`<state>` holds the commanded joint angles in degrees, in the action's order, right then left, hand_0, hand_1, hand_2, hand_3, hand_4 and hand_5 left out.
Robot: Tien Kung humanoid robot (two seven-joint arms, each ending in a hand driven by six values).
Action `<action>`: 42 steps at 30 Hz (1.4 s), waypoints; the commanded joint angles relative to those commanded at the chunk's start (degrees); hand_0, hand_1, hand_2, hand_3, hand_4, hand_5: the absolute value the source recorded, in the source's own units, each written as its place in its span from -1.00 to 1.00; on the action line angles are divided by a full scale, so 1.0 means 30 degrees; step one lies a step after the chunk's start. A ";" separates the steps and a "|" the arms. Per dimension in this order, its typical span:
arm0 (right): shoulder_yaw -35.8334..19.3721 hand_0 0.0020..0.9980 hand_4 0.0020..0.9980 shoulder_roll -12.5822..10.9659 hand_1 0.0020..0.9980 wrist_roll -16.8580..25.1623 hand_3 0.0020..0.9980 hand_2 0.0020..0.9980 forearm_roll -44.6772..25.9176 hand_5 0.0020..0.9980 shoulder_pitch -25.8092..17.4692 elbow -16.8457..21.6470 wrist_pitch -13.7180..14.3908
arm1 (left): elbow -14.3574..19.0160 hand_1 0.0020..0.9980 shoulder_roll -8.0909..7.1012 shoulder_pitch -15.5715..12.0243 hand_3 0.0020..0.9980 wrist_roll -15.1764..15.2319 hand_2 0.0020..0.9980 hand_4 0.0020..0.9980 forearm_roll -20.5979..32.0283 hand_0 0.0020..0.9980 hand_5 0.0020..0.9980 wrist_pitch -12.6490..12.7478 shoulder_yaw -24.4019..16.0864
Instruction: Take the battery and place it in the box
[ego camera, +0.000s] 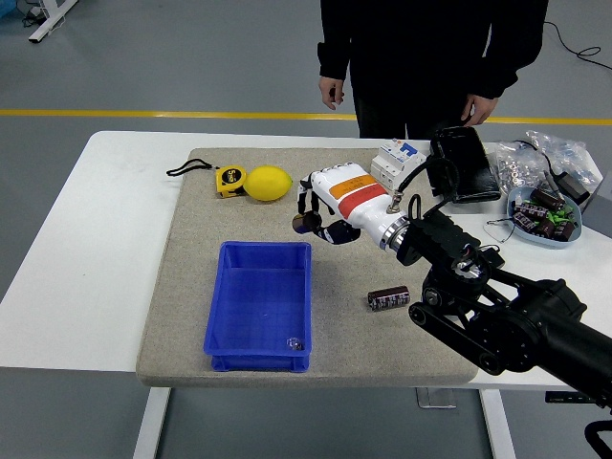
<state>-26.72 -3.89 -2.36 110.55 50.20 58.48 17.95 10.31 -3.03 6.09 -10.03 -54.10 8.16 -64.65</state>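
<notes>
My right hand point(314, 220), white with an orange band, hovers above the grey mat just past the far right corner of the blue box point(218, 304). Its fingers are curled on a small dark battery point(301, 224), of which only the round end shows. Another dark cylindrical battery point(388, 299) lies on the mat to the right of the box, under my forearm. A small shiny item point(295, 342) sits in the box's near right corner. The left arm is out of sight.
A lemon point(269, 184) and a yellow tape measure point(229, 180) lie at the mat's far left. A white breaker point(397, 161), a black case point(459, 164) and a bowl of parts point(545, 215) stand at the far right. A person stands behind the table with hands hanging.
</notes>
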 joint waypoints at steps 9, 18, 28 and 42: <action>0.1420 -0.75 0.77 0.0456 -0.49 -0.0421 -0.13 -0.23 -0.0166 -1.00 0.0259 0.1172 -0.0638 | 0.0000 0.41 -0.0054 -0.0076 0.25 -0.0055 0.46 0.41 -0.0370 0.51 0.23 0.0005 -0.0257; 0.2059 -0.68 0.53 0.0650 -0.35 -0.0806 0.01 -0.08 -0.0280 -0.79 0.0352 0.1157 -0.1836 | 0.0000 0.41 -0.0084 -0.0089 0.25 -0.0066 0.46 0.40 -0.0416 0.51 0.23 -0.0015 -0.0246; 0.1987 -0.59 0.95 0.0566 -0.33 -0.0961 0.71 0.03 -0.0364 -0.48 0.0388 0.0987 -0.2488 | 0.0000 0.40 -0.0087 0.0029 0.26 -0.0049 0.45 0.41 -0.0320 0.51 0.23 -0.0005 -0.0204; 0.0930 -0.59 0.95 -0.0260 -0.33 -0.0989 0.67 0.05 -0.0090 -0.47 0.0383 0.1541 -0.3326 | 0.0000 0.40 -0.0089 0.0046 0.26 0.0006 0.45 0.41 -0.0005 0.51 0.23 0.0048 -0.0057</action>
<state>-23.93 -4.68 -5.33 110.28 51.35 63.10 7.97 10.31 -3.30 6.23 -10.01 -54.12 8.30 -64.83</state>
